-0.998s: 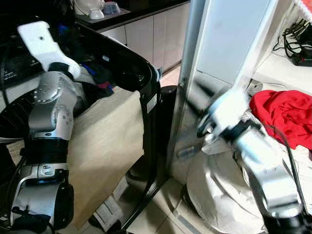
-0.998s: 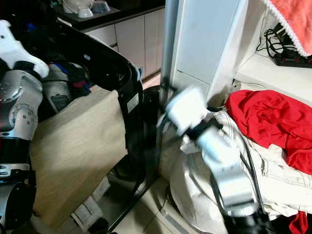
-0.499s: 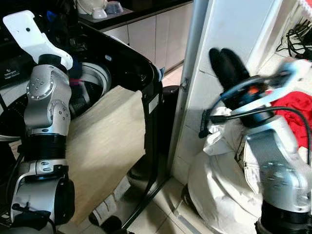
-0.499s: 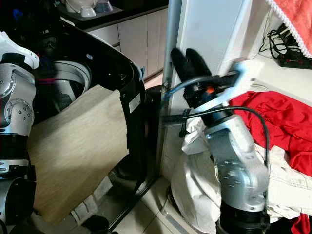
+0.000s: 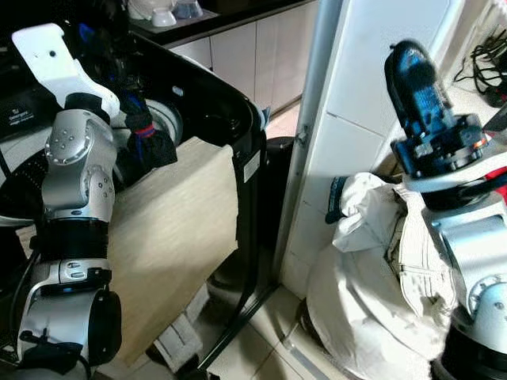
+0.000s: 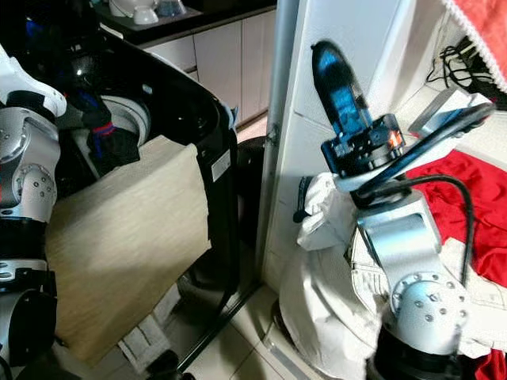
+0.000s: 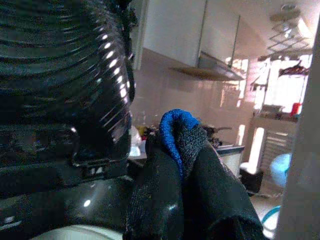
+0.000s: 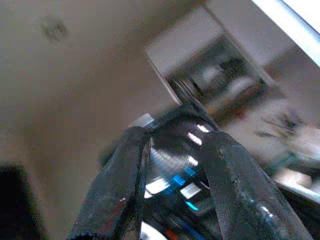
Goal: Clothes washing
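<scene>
While a dark garment with blue and red trim [image 5: 146,138] hangs over the mouth of the washing machine [image 5: 202,103], the left tool [image 7: 187,165] is clamped on it — in the left wrist view its two black fingers [image 7: 155,200] press together around a fold of dark knit cloth with a blue edge. The cloth droops just above the pale drum rim [image 5: 168,119] and against the top of a beige panel [image 5: 170,237] that leans on the machine's black front. The left arm [image 5: 75,182] rises beside the machine, bent at the elbow, its white forearm cover high near the dark lid. Across a white upright panel [image 5: 372,71] from the washer, the right tool [image 5: 412,79] is lifted and points upward with nothing in it; the right wrist view shows its two black fingers [image 8: 120,185] set apart, a clear gap between them. Below the right arm [image 6: 404,261] sits a heap of off-white clothes [image 5: 356,269] on the floor, and a red garment [image 6: 467,214] lies on the pile behind the arm. Kitchen cabinets [image 5: 245,55] under a dark surface [image 5: 190,20] stand farther back — bowls [image 5: 166,12] rest on top.
</scene>
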Available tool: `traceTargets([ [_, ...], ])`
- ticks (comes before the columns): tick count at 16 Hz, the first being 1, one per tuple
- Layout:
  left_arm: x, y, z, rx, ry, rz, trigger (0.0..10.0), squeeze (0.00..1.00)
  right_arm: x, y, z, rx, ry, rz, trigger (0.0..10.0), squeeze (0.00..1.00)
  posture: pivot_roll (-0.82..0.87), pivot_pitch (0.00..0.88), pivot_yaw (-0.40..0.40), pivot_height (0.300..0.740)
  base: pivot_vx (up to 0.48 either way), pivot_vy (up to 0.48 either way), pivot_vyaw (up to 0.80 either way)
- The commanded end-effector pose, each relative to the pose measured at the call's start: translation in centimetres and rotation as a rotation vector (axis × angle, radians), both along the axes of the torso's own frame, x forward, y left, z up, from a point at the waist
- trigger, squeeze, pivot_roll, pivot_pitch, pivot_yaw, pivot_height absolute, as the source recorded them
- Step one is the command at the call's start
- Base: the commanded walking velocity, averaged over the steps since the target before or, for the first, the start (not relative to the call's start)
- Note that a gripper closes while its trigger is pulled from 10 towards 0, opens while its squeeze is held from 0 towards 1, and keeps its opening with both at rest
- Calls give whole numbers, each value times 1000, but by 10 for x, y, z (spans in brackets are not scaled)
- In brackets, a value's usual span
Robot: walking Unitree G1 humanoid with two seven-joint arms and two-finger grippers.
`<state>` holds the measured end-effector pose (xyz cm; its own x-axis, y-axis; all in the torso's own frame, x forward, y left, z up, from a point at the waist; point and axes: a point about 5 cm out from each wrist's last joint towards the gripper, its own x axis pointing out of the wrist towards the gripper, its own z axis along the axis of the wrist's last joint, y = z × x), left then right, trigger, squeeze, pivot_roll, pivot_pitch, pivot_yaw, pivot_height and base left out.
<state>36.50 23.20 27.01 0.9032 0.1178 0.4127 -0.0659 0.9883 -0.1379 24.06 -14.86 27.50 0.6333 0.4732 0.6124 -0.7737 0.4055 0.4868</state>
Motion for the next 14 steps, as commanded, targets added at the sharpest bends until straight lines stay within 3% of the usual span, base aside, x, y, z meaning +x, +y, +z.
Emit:
traceTargets([
  [1,3,4,-7,34,54,28,0,0,-2,8,1,-101,-5,-22,10000,0,-176,0,35,740,0,0,0],
  [5,8,12,-18,53,130,71,0,0,-3,9,2,-133,11,-9,10000,0,-172,0,35,740,0,0,0],
  [6,9,14,-18,60,131,79,0,0,-1,11,-2,-218,24,-26,10000,0,-171,0,36,740,0,0,0],
  [7,10,16,-19,73,139,94,0,0,3,17,-12,-391,49,-61,10000,0,-172,0,37,740,0,0,0],
  [8,11,17,-20,78,144,102,0,0,5,20,-17,-466,61,-73,10000,0,-172,0,37,740,0,0,0],
  [9,15,18,-27,155,230,135,6824,0,6,30,-29,-626,77,-59,10000,0,-172,0,37,740,0,0,0],
  [10,18,17,-35,209,301,124,10000,420,4,37,-40,-763,78,-30,10000,0,-172,0,37,740,0,0,0],
  [11,19,20,-45,211,385,134,10000,1000,0,43,-49,-855,79,11,10000,0,-175,0,39,740,0,0,0],
  [13,18,24,-61,216,502,137,10000,1000,-5,47,-54,-905,64,50,10000,0,-175,0,38,740,0,0,0],
  [14,17,25,-64,219,516,135,10000,1000,-5,47,-54,-913,63,46,10000,0,-175,0,38,740,0,0,0],
])
